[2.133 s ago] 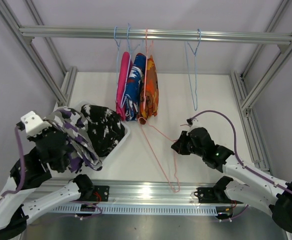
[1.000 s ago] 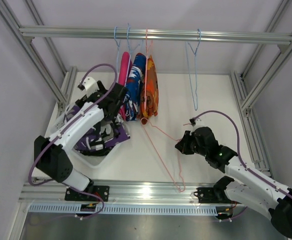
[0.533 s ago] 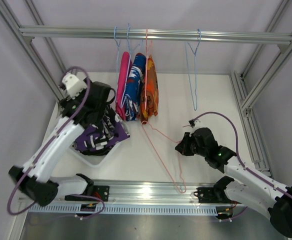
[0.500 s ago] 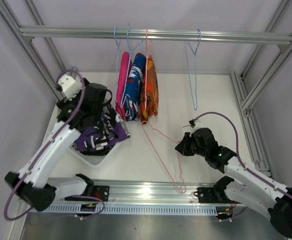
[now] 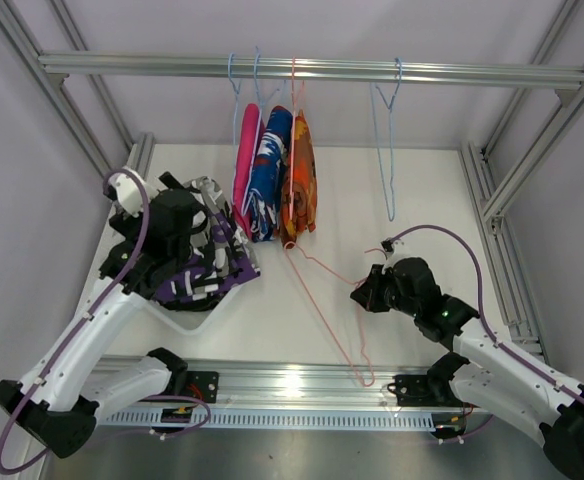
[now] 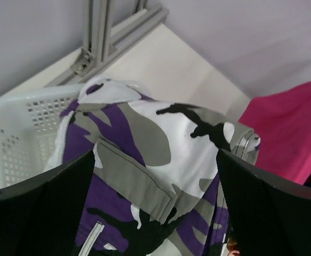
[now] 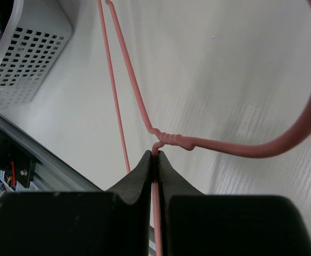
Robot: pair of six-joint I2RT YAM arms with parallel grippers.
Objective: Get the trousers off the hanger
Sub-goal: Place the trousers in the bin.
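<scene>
landmark: white basket [image 5: 177, 318], perforated walls, on the table [image 5: 392, 190], left part of it
left gripper [image 6: 154, 154]: jaws spread wide, gripping nothing; over the basket's far-right corner, pointing down into the basket at the purple-white camo trousers
left fingers [image 6: 43, 208]: one at each lower corner of the wrist view, purple camo cloth below and between them; contact with cloth cannot tell
purple-white camo trousers [image 6: 145, 133]: inside the basket, bunched, heaped above the rim and spilling over its right edge; pocket flap facing up
black speckled trousers: cannot tell apart from the camo heap in the basket
pink trousers [image 5: 244, 190]: folded over a hanger, just beyond the basket's far-right corner, closest of the hanging three to the basket; also at the right edge of the left wrist view
blue-white-red patterned trousers [image 5: 269, 180]: on a hanger, right of the basket, touching the pink pair's far side
orange trousers [image 5: 300, 185]: on a hanger, farthest of the three from the basket, pressed against the patterned pair
rail [image 5: 452, 72]: metal bar above and beyond the basket, carries the hangers
empty blue hanger [image 5: 387, 150]: on the rail, well right of the basket, apart from the garments
pink wire hanger [image 7: 134, 90]: bare, off the rail, right of the basket, running from near the orange pair towards the near table edge
right gripper [image 7: 156, 154]: jaws pinched tight on the pink wire hanger just below its twisted neck; well right of the basket, low over the table
</scene>
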